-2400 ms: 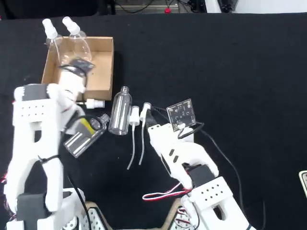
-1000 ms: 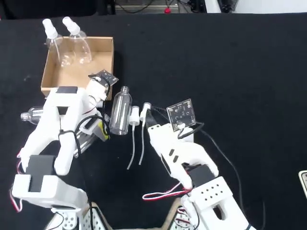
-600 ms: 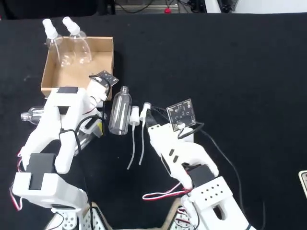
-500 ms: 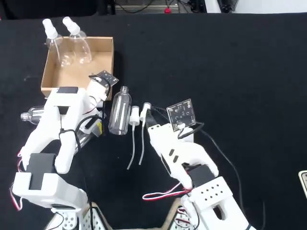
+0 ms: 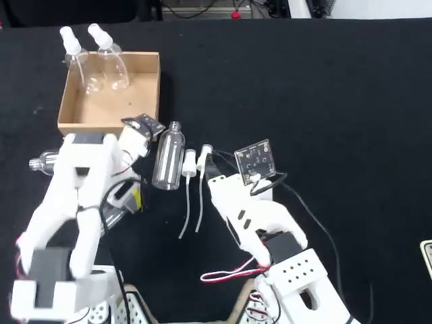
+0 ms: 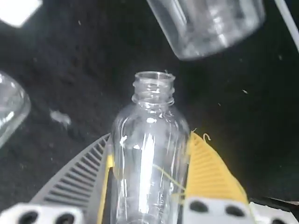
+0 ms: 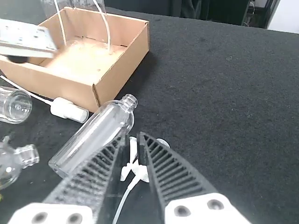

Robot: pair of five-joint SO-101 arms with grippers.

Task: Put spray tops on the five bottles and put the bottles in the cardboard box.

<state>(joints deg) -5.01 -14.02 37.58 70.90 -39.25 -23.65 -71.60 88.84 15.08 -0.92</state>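
A black cloth flecked with lint covers the evenly lit counter (image 5: pixel 324 101) from edge to edge. Beyond the counter's far edge, dark equipment (image 5: pixel 67 10) and a tangle of cables (image 5: pixel 202 8) sit in shadow, with a small red item (image 5: pixel 235 13) among them. A strip of white surface (image 5: pixel 378 8) lies beside them. At the counter's right edge, a small pale object (image 5: pixel 427 251) juts in.

Five bottles (image 5: pixel 169 156), five spray tops (image 5: pixel 189 163), one cardboard box (image 5: pixel 108 108).
Two bottles are wearing spray tops inside the box; two bottles are lying uncapped outside it and a third is held in my left gripper, with three spray tops lying loose on the counter (image 5: pixel 304 81).
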